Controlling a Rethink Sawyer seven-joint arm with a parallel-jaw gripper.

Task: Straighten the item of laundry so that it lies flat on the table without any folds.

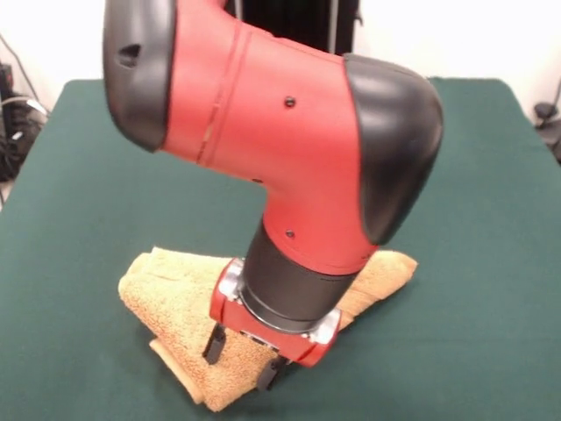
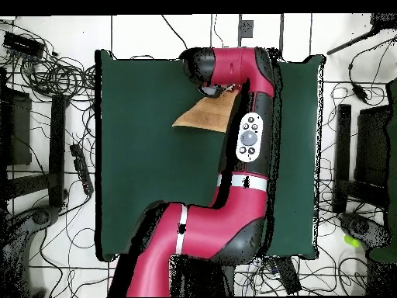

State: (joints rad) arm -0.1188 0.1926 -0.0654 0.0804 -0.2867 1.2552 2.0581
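Here one tool [image 1: 243, 360], fingers spread, hovers over one folded towel [image 1: 175, 298] on one table [image 1: 79, 175].

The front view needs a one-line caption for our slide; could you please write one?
Robot arm's open pincer poised over a folded orange-yellow towel on the green table.

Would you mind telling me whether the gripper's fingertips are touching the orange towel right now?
Not touching, as far as the front view shows: the open gripper has both fingertips a little above the folded towel. The overhead view hides this under the arm.
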